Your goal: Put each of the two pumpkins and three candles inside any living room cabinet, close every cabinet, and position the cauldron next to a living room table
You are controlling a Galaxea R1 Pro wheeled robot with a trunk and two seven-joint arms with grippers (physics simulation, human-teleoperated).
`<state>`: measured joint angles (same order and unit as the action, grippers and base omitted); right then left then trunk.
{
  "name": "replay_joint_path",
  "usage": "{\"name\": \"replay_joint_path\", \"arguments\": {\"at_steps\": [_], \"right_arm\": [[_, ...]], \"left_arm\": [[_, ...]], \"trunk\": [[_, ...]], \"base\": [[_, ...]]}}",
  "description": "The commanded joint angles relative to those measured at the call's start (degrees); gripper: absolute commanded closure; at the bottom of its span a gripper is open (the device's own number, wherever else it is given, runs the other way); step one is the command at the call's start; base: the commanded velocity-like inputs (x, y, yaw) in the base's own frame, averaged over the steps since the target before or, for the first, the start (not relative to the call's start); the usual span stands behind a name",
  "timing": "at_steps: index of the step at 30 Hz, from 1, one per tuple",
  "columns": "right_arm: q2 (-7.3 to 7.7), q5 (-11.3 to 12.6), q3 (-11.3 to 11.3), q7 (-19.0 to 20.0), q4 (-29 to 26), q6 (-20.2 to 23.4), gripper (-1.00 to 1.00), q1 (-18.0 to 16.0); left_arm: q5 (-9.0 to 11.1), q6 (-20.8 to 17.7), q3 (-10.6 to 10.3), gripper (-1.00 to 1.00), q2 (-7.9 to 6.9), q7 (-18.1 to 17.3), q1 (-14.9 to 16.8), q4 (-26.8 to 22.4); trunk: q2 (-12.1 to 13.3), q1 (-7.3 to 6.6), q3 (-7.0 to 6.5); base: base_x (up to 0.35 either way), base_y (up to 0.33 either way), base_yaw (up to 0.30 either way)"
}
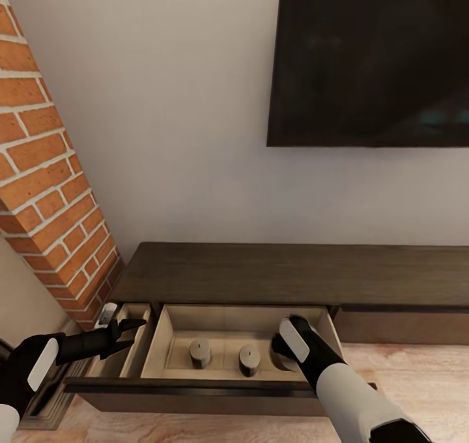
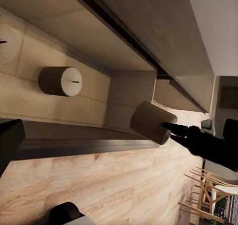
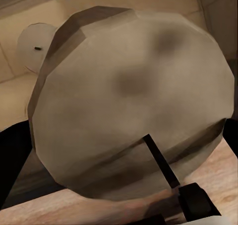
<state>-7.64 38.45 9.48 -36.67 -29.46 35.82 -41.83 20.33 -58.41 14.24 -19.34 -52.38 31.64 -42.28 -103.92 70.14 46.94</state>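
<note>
While right claw (image 2: 172,131) clasps one candle (image 2: 148,121), two candles (image 1: 200,352) upright in open cabinet drawer (image 1: 195,316); left claw (image 1: 127,336) released.

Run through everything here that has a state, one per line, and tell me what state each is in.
Dark-brown wood cabinet: wide drawer pulled open.
Two squat olive-grey candles: standing upright on the drawer floor, apart.
Third candle: held in the right gripper over the open drawer.
Left gripper: open, empty, beside the drawer.
Wall TV: screen dark.

Brick fireplace (image 1: 49,189), wall TV (image 1: 371,58), plank floor (image 1: 417,371)
</note>
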Motion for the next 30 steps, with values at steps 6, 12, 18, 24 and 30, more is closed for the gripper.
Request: {"name": "replay_joint_path", "arguments": {"at_steps": [6, 12, 18, 24, 30], "right_arm": [[0.03, 0.05, 0.01, 0.02, 2.76, -2.1, 1.0, -0.41], [0.06, 0.04, 0.01, 0.02, 2.99, -2.24, 1.0, -0.45], [0.08, 0.04, 0.01, 0.02, 3.0, -2.32, 1.0, -0.45], [0.08, 0.04, 0.01, 0.02, 3.01, -2.33, 1.0, -0.45], [0.08, 0.04, 0.01, 0.02, 3.01, -2.33, 1.0, -0.45]], "left_arm": [[0.03, 0.03, 0.06, -1.0, 0.0, 0.0, 0.01, 0.0], [0.0, -0.02, 0.05, -1.0, 0.0, 0.0, 0.01, 0.0], [0.14, -0.1, 0.08, -1.0, -0.05, -0.08, 0.01, 0.0], [0.04, -0.12, 0.04, -1.0, -0.02, -0.09, 0.01, 0.0], [-0.02, -0.05, 0.0, -1.0, 0.0, -0.09, 0.0, 0.0]], "trunk": [[-2.42, 1.32, 1.08], [-4.83, 2.64, 2.16], [-5.23, 2.86, 2.34], [-5.23, 2.86, 2.34], [-5.23, 2.86, 2.34]], "base": [[0.0, 0.0, 0.0], [0.0, 0.0, 0.0], [0.0, 0.0, 0.0], [0.037, 0.0, 0.0], [0.242, -0.029, 0.0]]}}
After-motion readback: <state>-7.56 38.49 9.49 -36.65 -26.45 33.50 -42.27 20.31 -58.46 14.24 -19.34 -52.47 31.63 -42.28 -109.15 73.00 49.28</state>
